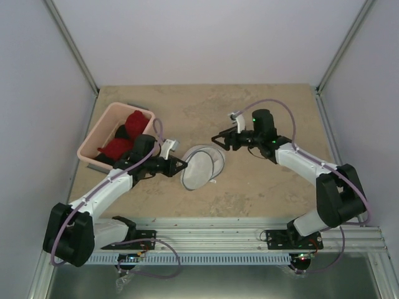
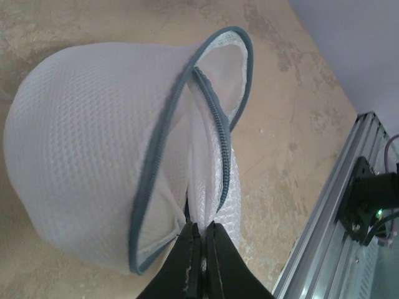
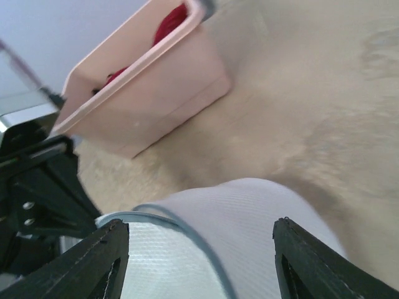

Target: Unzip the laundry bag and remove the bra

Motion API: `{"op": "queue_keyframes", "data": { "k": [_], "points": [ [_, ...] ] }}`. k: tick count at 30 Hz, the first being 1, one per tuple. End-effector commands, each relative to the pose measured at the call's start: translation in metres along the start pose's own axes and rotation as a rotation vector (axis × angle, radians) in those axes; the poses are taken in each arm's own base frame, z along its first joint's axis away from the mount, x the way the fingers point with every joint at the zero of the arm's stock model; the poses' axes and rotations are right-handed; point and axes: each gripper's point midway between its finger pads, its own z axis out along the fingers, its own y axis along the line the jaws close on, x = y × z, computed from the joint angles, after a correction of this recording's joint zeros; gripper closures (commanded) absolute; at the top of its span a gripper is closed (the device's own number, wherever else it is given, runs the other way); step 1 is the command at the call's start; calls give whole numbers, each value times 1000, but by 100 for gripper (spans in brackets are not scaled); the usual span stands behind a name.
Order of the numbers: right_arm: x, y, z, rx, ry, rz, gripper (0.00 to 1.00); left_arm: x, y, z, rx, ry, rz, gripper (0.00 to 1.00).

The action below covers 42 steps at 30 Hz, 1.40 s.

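The white mesh laundry bag lies in the middle of the table, its grey-rimmed lid hanging open along the zipper. It also shows in the left wrist view and the right wrist view. My left gripper is shut on the bag's mesh edge beside the zipper. My right gripper is open and empty just above and behind the bag. The red bra lies in the pink bin, outside the bag.
The pink plastic bin stands at the left of the table and holds red and black garments; it shows in the right wrist view. The metal rail runs along the near edge. Grey walls close the sides.
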Motion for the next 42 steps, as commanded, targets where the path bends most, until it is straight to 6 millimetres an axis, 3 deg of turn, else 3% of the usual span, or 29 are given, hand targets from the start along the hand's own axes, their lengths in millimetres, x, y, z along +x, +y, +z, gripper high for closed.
{"op": "queue_keyframes", "data": {
  "k": [1,6,10,12,13,15,17,20,22,26,28,29,30,34,37,42],
  "points": [
    [-21,-30,-25,64,-166,130,37,-17,1,6,20,-62,-105,100],
    [-1,-29,-21,59,-59,87,36,-47,-4,7,48,-142,-36,100],
    [18,-32,-20,64,-7,84,36,-62,14,13,3,-205,-111,100],
    [23,-32,-20,63,10,71,36,-70,38,14,-81,-262,-218,100],
    [29,-33,-20,69,32,79,36,-73,62,10,-182,-305,-299,88],
    [33,-34,-22,88,47,71,36,-69,123,-14,-524,-382,-437,45],
    [33,-33,-26,102,51,55,36,-73,138,-29,-671,-354,-384,26],
    [28,-30,-33,123,32,27,34,-83,124,-29,-629,-317,-331,9],
    [24,-28,-35,126,25,16,34,-89,102,-24,-530,-306,-304,2],
    [20,-25,-40,135,26,-4,29,-91,43,-13,-400,-261,-60,1],
    [18,-23,-44,148,26,-21,19,-95,19,-18,-365,-279,57,1],
    [18,-24,-47,164,24,-31,7,-100,11,-25,-356,-312,94,1],
    [17,-25,-50,179,21,-42,3,-106,6,-35,-367,-351,140,1],
    [9,-33,-72,257,-10,-70,2,-128,-3,-82,-473,-538,276,1],
    [2,-43,-92,337,-51,-91,2,-133,0,-122,-519,-688,281,1],
    [-21,-54,-137,495,-181,-139,2,-121,28,-185,-671,-914,226,1]
  ]
}}
